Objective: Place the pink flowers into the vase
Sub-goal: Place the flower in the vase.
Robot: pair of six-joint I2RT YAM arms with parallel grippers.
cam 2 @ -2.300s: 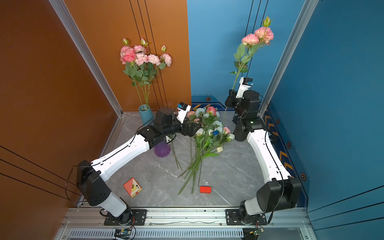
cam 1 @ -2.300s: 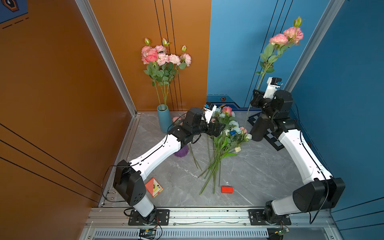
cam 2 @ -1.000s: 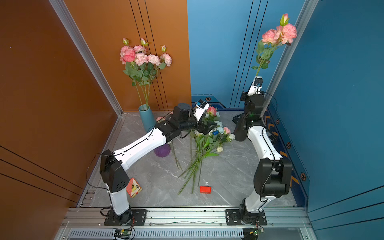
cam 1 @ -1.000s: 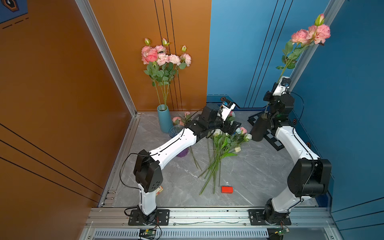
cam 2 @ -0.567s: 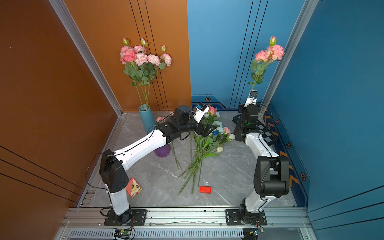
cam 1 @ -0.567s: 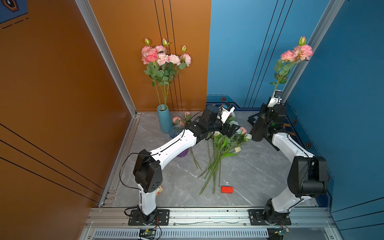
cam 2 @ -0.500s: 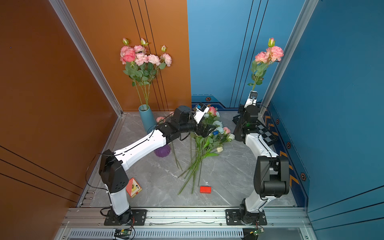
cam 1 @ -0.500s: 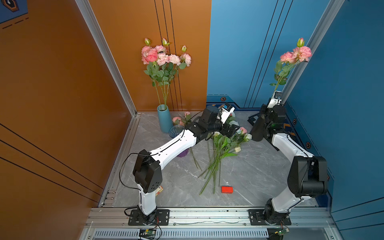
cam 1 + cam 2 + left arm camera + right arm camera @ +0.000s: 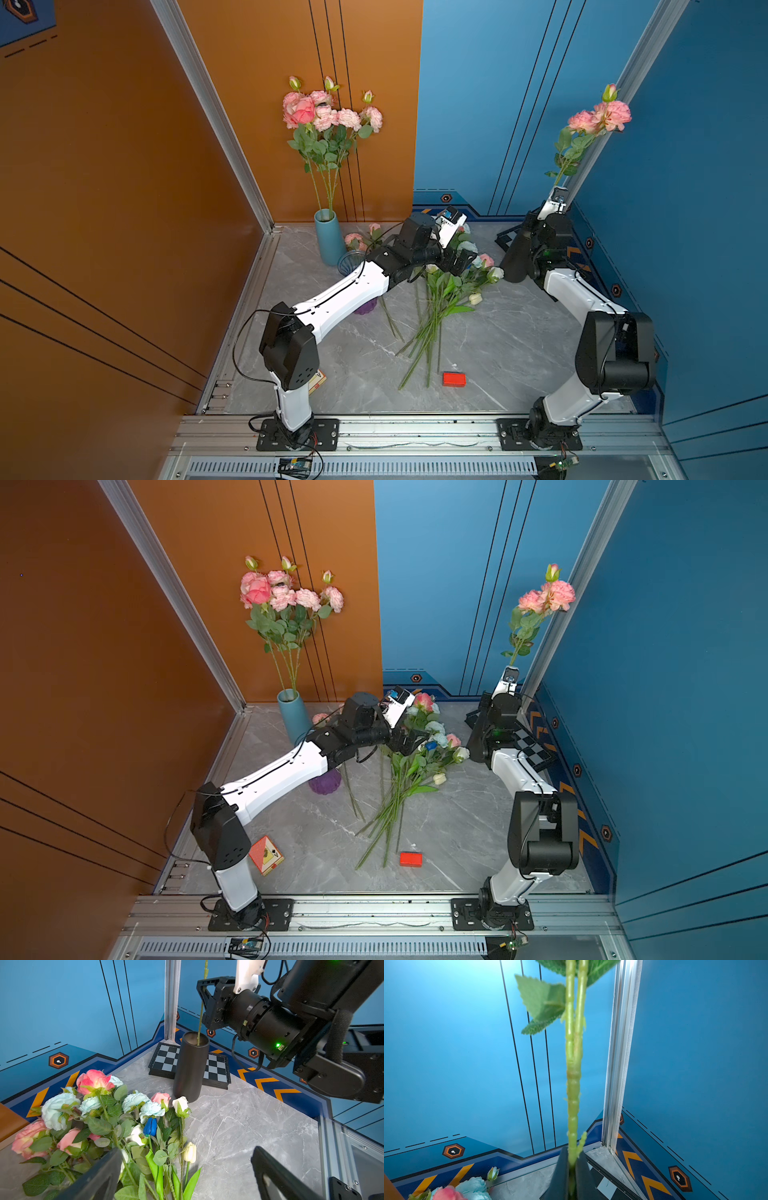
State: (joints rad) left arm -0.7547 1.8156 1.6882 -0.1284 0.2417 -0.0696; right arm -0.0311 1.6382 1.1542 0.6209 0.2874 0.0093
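My right gripper (image 9: 572,1156) is shut on the green stem of a pink flower spray (image 9: 600,118) that stands upright in the back right corner. In the left wrist view the stem's lower end (image 9: 200,1026) dips into the mouth of a tall black vase (image 9: 190,1068). My left gripper (image 9: 185,1167) stands open and empty, high over a pile of pink, pale blue and white flowers (image 9: 451,282) lying on the table. Pink heads (image 9: 93,1080) show in that pile. A teal vase (image 9: 328,243) at the back left holds several pink flowers (image 9: 328,114).
A chessboard (image 9: 216,1068) lies behind the black vase. A red block (image 9: 454,379) sits by the stem ends, a purple object (image 9: 324,785) under the left forearm, a card box (image 9: 266,854) near the left base. Walls close in on three sides.
The right arm has brought the held pink spray down and slightly right, so its stem now enters the black vase. The left arm stays stretched over the pile, its gripper still open.
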